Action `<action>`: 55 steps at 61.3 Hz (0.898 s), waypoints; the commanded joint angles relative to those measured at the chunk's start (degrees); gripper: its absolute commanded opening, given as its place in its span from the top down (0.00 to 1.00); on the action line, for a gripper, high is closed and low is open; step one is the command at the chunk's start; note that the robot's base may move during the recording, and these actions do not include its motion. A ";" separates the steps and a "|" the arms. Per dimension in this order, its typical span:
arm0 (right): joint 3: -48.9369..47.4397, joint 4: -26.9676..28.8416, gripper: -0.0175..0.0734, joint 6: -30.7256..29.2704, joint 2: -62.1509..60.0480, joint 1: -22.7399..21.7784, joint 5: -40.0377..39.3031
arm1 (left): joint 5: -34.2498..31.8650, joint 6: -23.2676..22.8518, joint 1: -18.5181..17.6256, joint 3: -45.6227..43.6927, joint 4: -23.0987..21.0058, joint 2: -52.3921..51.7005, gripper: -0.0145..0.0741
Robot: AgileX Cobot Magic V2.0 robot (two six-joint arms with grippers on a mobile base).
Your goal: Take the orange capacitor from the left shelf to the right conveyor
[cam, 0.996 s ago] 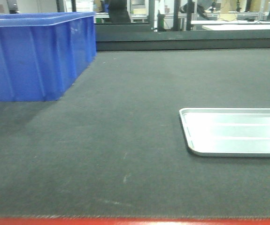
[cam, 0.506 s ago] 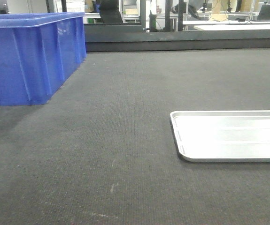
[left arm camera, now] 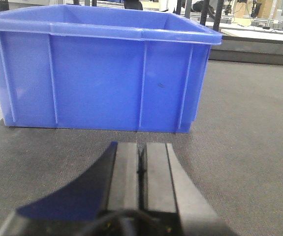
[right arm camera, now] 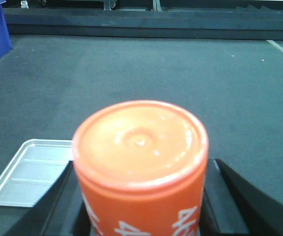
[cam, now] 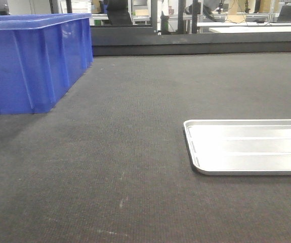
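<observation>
Capacitor [right arm camera: 140, 147] stands upright in the right claw [right arm camera: 141, 201], clamped from both sides low on its body. Its flat top faces the wrist camera and white print shows on the side. It is off the shelf, which no view shows, and out over the belt [right arm camera: 190, 73]. Can't tell whether its base touches the matting.

Left claw [left arm camera: 141, 167]: tips pressed together with nothing between them, low over the belt. Blue bin [left arm camera: 102, 73] is straight ahead of it, near.

Front view: bin at left, bare belt in the middle, tray [cam: 246, 147] at right, rail [cam: 196, 48] along the far edge. Neither claw nor the capacitor appears there.

Right claw: bin corner far ahead to its left. The tray lies on the belt below and to its left. Open belt runs ahead and to its right, up to the rail.

Handling, as a judgement:
- Rigid, smooth, glossy cylinder, so probably slippery and it won't give under squeeze.
- It is small; weight can't be read from the pictures.
- Best hold is across the diameter on the curved wall, as it is held here.
- Being round, it would roll if laid on its side, so set it down on the flat base.
- Put it on bare belt ahead or to the right of the claw, clear of the tray.
</observation>
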 commanded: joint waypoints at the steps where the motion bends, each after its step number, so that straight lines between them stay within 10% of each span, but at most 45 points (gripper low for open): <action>1: -1.47 -0.88 0.73 -0.49 0.52 -0.29 -6.46 | -5.13 -0.08 -0.24 -0.39 0.00 -1.11 0.95; 55: 5.86 0.93 0.73 -0.49 59.46 6.69 -74.99 | -5.13 -0.08 -0.24 -0.39 0.00 -1.11 0.95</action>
